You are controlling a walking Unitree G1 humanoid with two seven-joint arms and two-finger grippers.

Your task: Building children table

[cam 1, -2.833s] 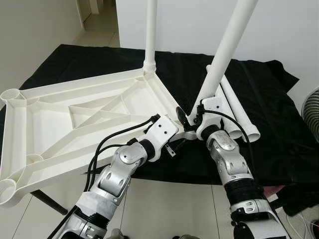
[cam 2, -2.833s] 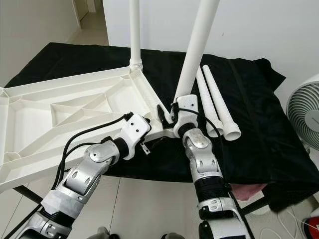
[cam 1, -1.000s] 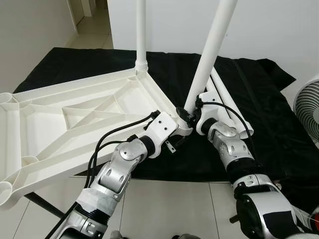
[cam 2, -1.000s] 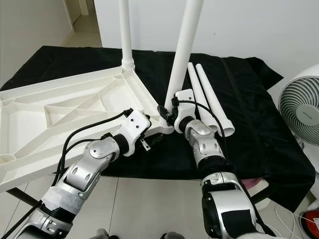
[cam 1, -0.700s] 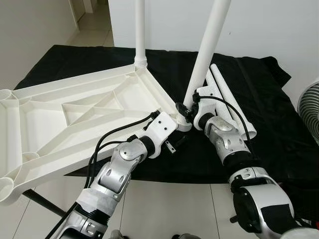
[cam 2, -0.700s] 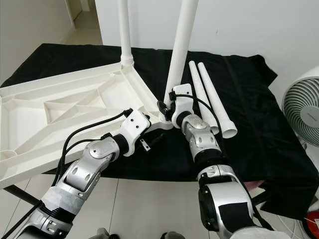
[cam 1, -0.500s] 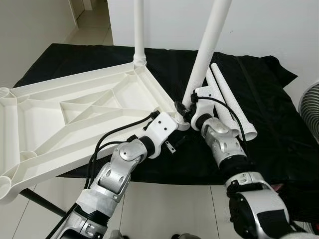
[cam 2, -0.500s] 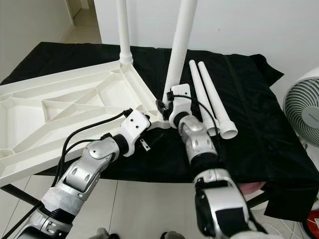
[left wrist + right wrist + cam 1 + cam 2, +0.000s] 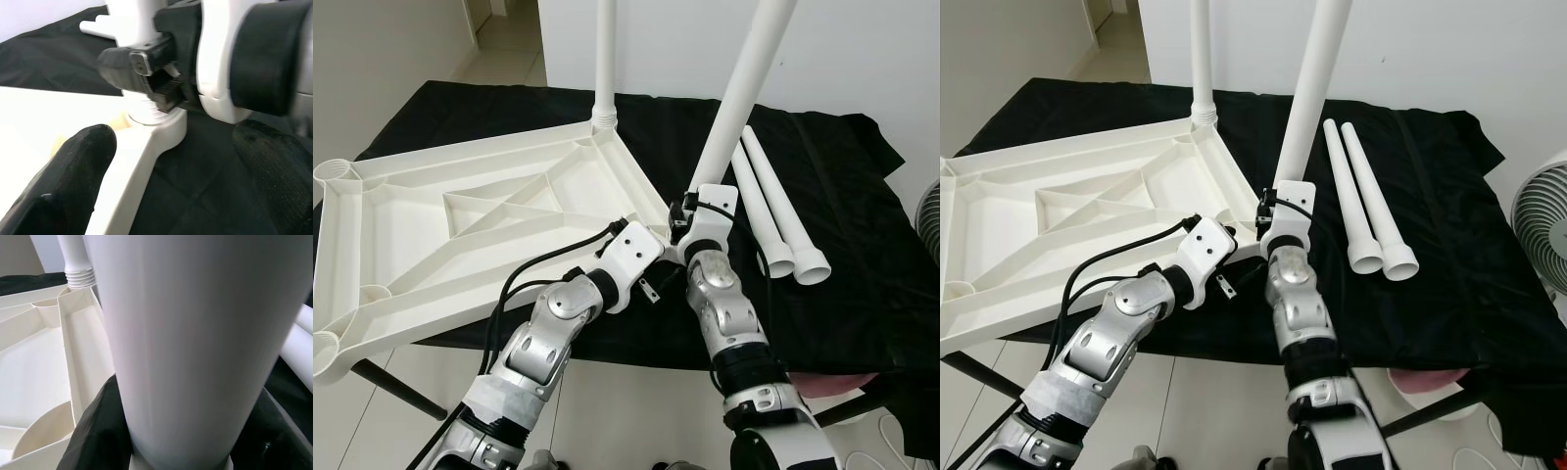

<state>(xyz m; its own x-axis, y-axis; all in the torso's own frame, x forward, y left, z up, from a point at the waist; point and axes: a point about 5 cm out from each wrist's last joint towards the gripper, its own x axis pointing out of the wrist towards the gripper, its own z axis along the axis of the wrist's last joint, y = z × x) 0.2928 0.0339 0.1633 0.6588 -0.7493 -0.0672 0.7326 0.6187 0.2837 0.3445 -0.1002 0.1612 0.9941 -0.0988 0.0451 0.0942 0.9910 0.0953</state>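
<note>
- Upturned white plastic tabletop (image 9: pixel 460 230): rigid, likely light; lies on the black cloth, left.
- Table leg (image 9: pixel 734 108): smooth, slippery; grip low, near its socket.
- Right gripper (image 9: pixel 677 223): clenched around that leg's base.
- Left gripper (image 9: pixel 161 171): fingers spread, straddling the near corner.

Right arm: forearm swung from the lower right of the frame to stand nearly straight below the right gripper (image 9: pixel 677 227), which stayed clamped at the base of the leaning leg (image 9: pixel 741 93).
Leaning leg: tilt eased a little toward upright.
Camera: barely shifted; tabletop frame (image 9: pixel 460 235) and loose legs (image 9: pixel 781 220) sat at about the same height in frame.
</note>
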